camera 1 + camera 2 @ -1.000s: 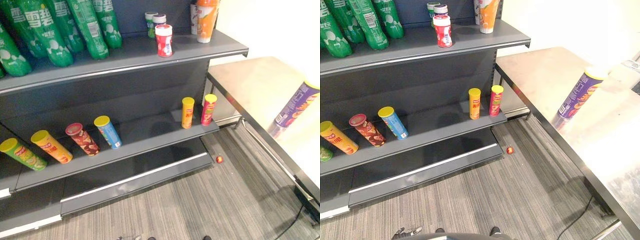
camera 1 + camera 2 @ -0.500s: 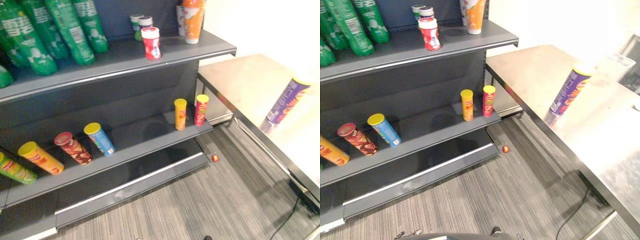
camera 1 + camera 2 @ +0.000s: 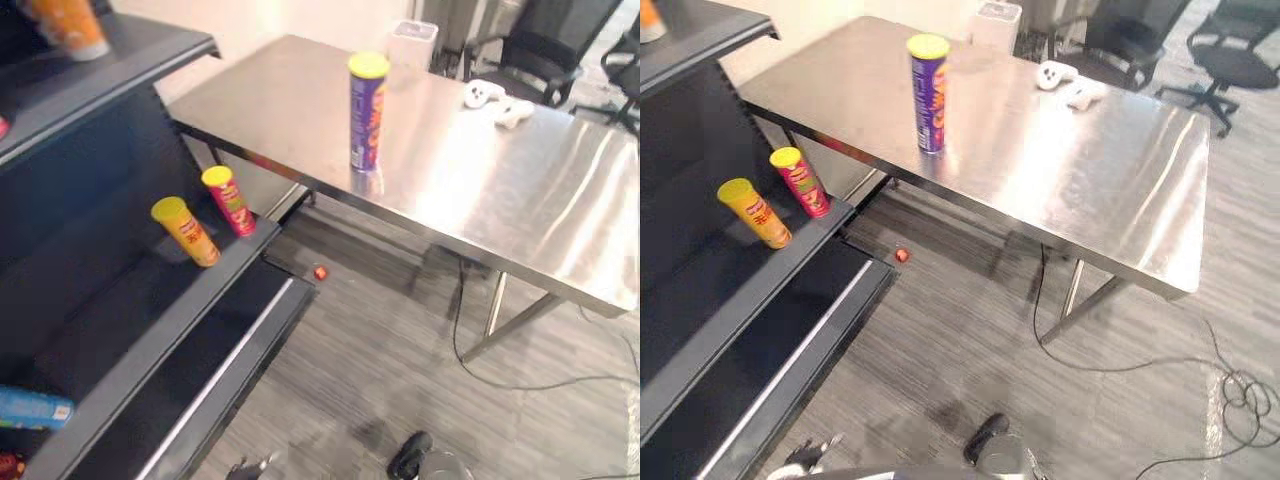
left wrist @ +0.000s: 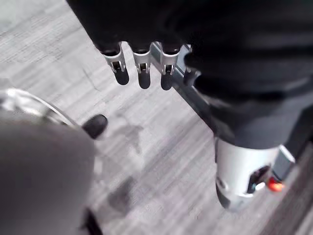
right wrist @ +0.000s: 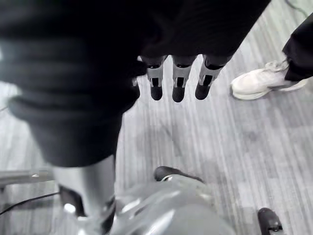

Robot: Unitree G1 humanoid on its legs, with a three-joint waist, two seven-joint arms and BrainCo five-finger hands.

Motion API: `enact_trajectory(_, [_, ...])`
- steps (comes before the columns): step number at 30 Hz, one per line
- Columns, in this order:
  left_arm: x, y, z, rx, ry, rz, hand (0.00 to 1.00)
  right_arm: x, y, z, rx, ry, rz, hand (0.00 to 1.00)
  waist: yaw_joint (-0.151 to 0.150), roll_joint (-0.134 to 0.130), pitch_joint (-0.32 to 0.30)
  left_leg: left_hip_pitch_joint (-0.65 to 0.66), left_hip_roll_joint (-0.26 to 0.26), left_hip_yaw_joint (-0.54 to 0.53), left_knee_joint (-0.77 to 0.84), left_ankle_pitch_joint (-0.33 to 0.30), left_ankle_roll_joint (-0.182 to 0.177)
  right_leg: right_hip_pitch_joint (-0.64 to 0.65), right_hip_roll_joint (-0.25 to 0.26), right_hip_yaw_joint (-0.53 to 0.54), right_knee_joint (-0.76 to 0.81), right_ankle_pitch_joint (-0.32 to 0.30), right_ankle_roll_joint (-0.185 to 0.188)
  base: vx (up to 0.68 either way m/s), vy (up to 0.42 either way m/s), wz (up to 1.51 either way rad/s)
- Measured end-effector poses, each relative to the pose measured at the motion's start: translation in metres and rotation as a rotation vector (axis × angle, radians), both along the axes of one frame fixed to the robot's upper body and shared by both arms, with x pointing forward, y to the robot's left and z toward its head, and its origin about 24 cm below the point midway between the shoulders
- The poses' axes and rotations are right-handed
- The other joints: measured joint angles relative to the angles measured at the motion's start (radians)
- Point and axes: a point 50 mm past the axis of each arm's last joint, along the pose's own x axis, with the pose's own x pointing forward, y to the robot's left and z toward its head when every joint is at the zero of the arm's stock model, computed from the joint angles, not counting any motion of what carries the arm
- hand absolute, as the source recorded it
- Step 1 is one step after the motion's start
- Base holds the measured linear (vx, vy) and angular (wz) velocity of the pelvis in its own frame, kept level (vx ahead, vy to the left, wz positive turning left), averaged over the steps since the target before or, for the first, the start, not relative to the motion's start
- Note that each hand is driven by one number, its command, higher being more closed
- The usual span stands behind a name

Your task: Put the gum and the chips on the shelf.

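Your purple chips can [image 3: 367,112] stands upright on the steel table [image 3: 520,190], well apart from your left hand [image 4: 143,73] and right hand [image 5: 178,83]. Both hang loose-fingered and empty above the floor [image 5: 205,137].

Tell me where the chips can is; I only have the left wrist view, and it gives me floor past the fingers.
Observer: The purple chips can stands upright on the steel table, close to its near edge.
Operator: Is the right hand holding anything?
Observer: No. The right hand hangs over the floor, fingers relaxed, empty.
Operator: Anything loose down there?
Observer: A small red thing lies on the floor by the foot of the shelf.
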Motion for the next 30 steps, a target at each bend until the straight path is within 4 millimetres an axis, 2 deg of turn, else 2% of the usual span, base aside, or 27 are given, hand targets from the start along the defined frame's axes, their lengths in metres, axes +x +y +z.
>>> enact_trajectory(3, [0.003, -0.015, -0.002, -0.052, -0.008, 0.027, 0.0, 0.014, -0.004, 0.002, -0.013, -0.028, 0.047, 0.0, -0.017, 0.015, -0.004, 0.017, 0.022, 0.058, 0.019, 0.002, -0.001, 0.006, 0.067, 0.055, -0.095, 0.031, -0.004, 0.05, -0.038, -0.64])
enact_trajectory(4, [0.002, -0.016, -0.002, -0.056, -0.006, 0.034, 0.0, 0.015, -0.003, 0.002, -0.014, -0.032, 0.048, 0.0, -0.017, 0.014, -0.003, 0.021, 0.027, 0.067, 0.026, 0.003, -0.002, 0.01, 0.076, 0.063, -0.108, 0.034, -0.006, 0.08, -0.039, -0.51])
enact_trajectory(6, [0.001, -0.013, -0.003, -0.057, -0.001, 0.062, 0.0, 0.014, -0.002, 0.001, -0.01, -0.03, 0.047, 0.0, -0.035, 0.009, 0.001, 0.037, 0.043, 0.076, 0.047, 0.015, -0.01, 0.025, 0.091, 0.077, -0.125, 0.036, -0.005, 0.08, -0.022, -0.24])
enact_trajectory(9, [-0.003, -0.009, -0.003, -0.047, 0.005, 0.1, 0.0, 0.009, 0.001, 0.0, 0.004, -0.011, 0.041, 0.0, -0.035, -0.009, 0.005, 0.04, 0.135, 0.073, 0.271, 0.017, -0.009, 0.047, 0.084, 0.106, -0.113, 0.017, -0.02, 0.11, -0.001, -0.32])
enact_trajectory(10, [-0.003, -0.008, -0.002, -0.05, -0.006, 0.128, 0.0, 0.01, -0.001, 0.0, -0.003, -0.016, 0.04, 0.0, -0.036, 0.002, 0.01, 0.04, 0.213, 0.067, 0.428, 0.025, 0.004, 0.053, 0.087, 0.134, -0.082, -0.01, -0.028, 0.1, 0.014, -0.66])
enact_trajectory(11, [-0.005, -0.008, -0.003, -0.054, -0.003, 0.135, 0.0, 0.011, -0.003, 0.001, -0.008, -0.02, 0.041, 0.0, -0.035, 0.009, 0.014, 0.039, 0.24, 0.055, 0.484, 0.038, 0.022, 0.06, 0.089, 0.151, -0.076, -0.017, -0.028, 0.12, 0.033, -0.92])
enact_trajectory(12, [-0.006, -0.009, -0.003, -0.056, -0.008, 0.146, 0.0, 0.011, -0.004, 0.001, -0.013, -0.025, 0.036, 0.0, -0.034, 0.015, 0.015, 0.019, 0.286, -0.011, 0.604, 0.102, 0.09, 0.07, 0.089, 0.196, -0.074, -0.029, -0.025, 0.09, 0.043, -0.78])
enact_trajectory(13, [-0.006, -0.009, -0.003, -0.057, -0.011, 0.155, 0.0, 0.013, -0.004, 0.001, -0.014, -0.032, 0.039, 0.0, -0.03, 0.003, 0.021, -0.003, 0.298, -0.059, 0.657, 0.079, 0.089, 0.071, 0.081, 0.225, -0.075, -0.034, -0.028, 0.13, 0.075, -0.89])
enact_trajectory(14, [-0.001, -0.009, -0.001, -0.064, -0.039, 0.176, 0.0, 0.02, -0.004, 0.002, -0.02, -0.054, 0.043, 0.0, -0.034, 0.006, 0.022, -0.094, 0.262, -0.206, 0.721, -0.068, 0.075, 0.068, 0.063, 0.265, -0.077, -0.046, -0.03, 0.1, 0.088, -0.8])
enact_trajectory(15, [0.003, -0.009, 0.0, -0.059, -0.062, 0.169, 0.0, 0.023, -0.005, 0.003, -0.025, -0.061, 0.042, 0.0, -0.032, 0.003, 0.023, -0.189, 0.182, -0.369, 0.715, -0.151, 0.06, 0.063, 0.045, 0.304, -0.08, -0.052, -0.027, 0.1, 0.091, -0.8])
enact_trajectory(16, [0.002, -0.009, 0.001, -0.059, -0.067, 0.168, 0.0, 0.023, -0.006, 0.003, -0.024, -0.065, 0.037, 0.0, -0.023, 0.002, 0.023, -0.218, 0.139, -0.436, 0.681, -0.174, 0.057, 0.064, 0.038, 0.327, -0.08, -0.052, -0.026, 0.11, 0.117, -0.98])
enact_trajectory(17, [0.0, -0.009, 0.001, -0.057, -0.076, 0.174, 0.0, 0.023, -0.005, 0.003, -0.019, -0.069, 0.026, 0.0, -0.005, 0.003, 0.023, -0.248, 0.08, -0.512, 0.579, -0.183, 0.051, 0.076, 0.034, 0.361, -0.081, -0.045, -0.014, 0.14, 0.214, -1.1])
enact_trajectory(18, [0.0, -0.008, 0.001, -0.052, -0.081, 0.164, 0.0, 0.023, -0.005, 0.003, -0.018, -0.07, 0.022, 0.0, -0.005, 0.005, 0.023, -0.263, 0.043, -0.548, 0.41, -0.155, 0.05, 0.093, 0.038, 0.396, -0.08, -0.038, 0.019, 0.12, 0.187, -0.96])
enact_trajectory(19, [0.0, -0.008, 0.001, -0.052, -0.082, 0.164, 0.0, 0.023, -0.005, 0.003, -0.018, -0.07, 0.021, 0.0, -0.005, 0.008, 0.023, -0.266, 0.039, -0.555, 0.377, -0.139, 0.049, 0.094, 0.04, 0.401, -0.08, -0.04, 0.024, 0.09, 0.241, -0.81])
enact_trajectory(20, [0.0, -0.012, 0.001, -0.06, -0.087, 0.164, 0.0, 0.023, -0.008, 0.004, -0.026, -0.073, 0.019, 0.0, -0.004, 0.024, 0.02, -0.289, 0.029, -0.595, 0.255, -0.013, 0.048, 0.097, 0.056, 0.433, -0.079, -0.04, 0.051, 0.07, 0.228, -0.66])
enact_trajectory(21, [-0.001, -0.01, 0.001, -0.057, -0.088, 0.168, 0.0, 0.025, -0.009, 0.004, -0.029, -0.083, 0.009, 0.0, -0.003, 0.022, 0.014, -0.287, 0.018, -0.62, 0.237, -0.014, 0.053, 0.099, 0.061, 0.466, -0.09, -0.04, 0.083, 0.1, 0.258, -0.59])
enact_trajectory(22, [0.0, -0.01, 0.001, -0.057, -0.089, 0.162, 0.0, 0.023, -0.007, 0.004, -0.02, -0.084, 0.005, 0.0, -0.009, 0.018, 0.003, -0.29, 0.002, -0.63, 0.224, -0.013, 0.053, 0.099, 0.05, 0.473, -0.107, -0.032, 0.096, 0.15, 0.206, -0.27])
enact_trajectory(23, [0.002, -0.006, 0.003, -0.044, -0.102, 0.157, 0.0, 0.022, -0.002, 0.002, -0.001, -0.082, -0.003, 0.0, -0.007, -0.012, 0.0, -0.291, -0.029, -0.638, 0.197, -0.014, 0.052, 0.097, 0.032, 0.479, -0.135, -0.02, 0.113, 0.14, 0.155, 0.08])
enact_trajectory(26, [0.0, 0.001, 0.003, -0.029, -0.095, 0.162, 0.0, 0.02, 0.001, 0.001, 0.023, -0.094, -0.049, 0.0, 0.002, -0.031, 0.002, -0.276, -0.072, -0.634, 0.151, -0.02, 0.061, 0.102, 0.009, 0.491, -0.154, 0.003, 0.131, 0.1, 0.145, 0.1])
enact_trajectory(27, [-0.001, 0.001, 0.003, -0.028, -0.09, 0.161, 0.0, 0.02, 0.0, 0.002, 0.022, -0.102, -0.063, 0.0, 0.014, -0.026, 0.004, -0.24, -0.084, -0.627, 0.126, -0.019, 0.062, 0.126, 0.003, 0.494, -0.156, 0.005, 0.133, 0.04, 0.063, -0.05])
enact_trajectory(30, [-0.011, -0.003, 0.001, -0.029, -0.064, 0.143, 0.0, 0.026, -0.004, 0.004, 0.004, -0.132, -0.052, 0.0, 0.017, -0.004, -0.008, -0.165, -0.111, -0.617, 0.035, 0.004, 0.065, 0.154, -0.005, 0.498, -0.158, 0.0, 0.137, 0.05, 0.024, -0.12])
